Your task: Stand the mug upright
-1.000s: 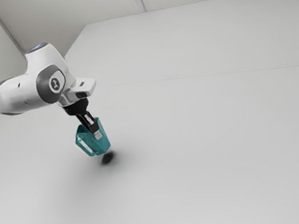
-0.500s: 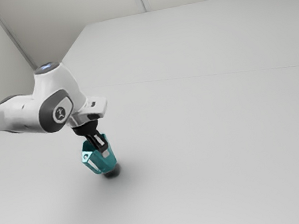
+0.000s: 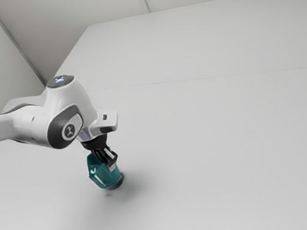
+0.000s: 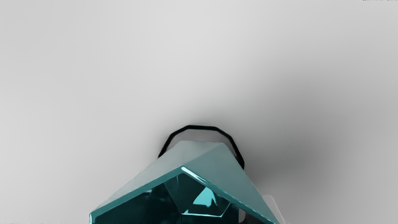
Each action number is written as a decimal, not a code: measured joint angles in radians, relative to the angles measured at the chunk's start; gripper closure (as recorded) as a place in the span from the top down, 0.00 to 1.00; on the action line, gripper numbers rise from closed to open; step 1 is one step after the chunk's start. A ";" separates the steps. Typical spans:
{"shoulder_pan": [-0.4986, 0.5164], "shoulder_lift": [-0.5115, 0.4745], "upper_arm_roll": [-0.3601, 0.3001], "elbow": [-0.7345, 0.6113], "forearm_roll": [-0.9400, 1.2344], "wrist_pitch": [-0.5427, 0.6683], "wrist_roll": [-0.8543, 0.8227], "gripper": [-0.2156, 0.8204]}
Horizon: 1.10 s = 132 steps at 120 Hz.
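Left of centre in the exterior view, the teal mug (image 3: 99,177) leans at the counter (image 3: 221,162), its mouth toward the upper left, its dark base (image 3: 118,183) toward the lower right; I cannot tell whether the base touches down. The gripper (image 3: 112,165) has its jaws pinching the mug's wall, one inside, one outside

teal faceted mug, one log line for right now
gripper: shut on mug wall | mug: leaning, mouth up | base: near light grey table, contact unclear
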 joint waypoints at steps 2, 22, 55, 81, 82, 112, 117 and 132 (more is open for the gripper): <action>0.000 0.002 0.000 0.000 0.000 0.002 -0.004 0.03; 0.001 0.023 0.000 0.000 -0.001 0.018 -0.042 0.03; 0.001 0.020 0.000 0.001 -0.008 0.022 -0.081 0.44; 0.001 -0.009 0.000 0.029 0.010 0.017 -0.097 0.67; 0.001 -0.010 0.000 0.033 0.011 0.017 -0.097 0.67; 0.005 -0.006 0.006 0.312 0.015 -0.116 -0.109 0.75; 0.011 -0.004 0.007 0.377 0.016 -0.161 -0.111 0.76; 0.036 0.037 0.007 0.580 0.018 -0.309 -0.112 0.77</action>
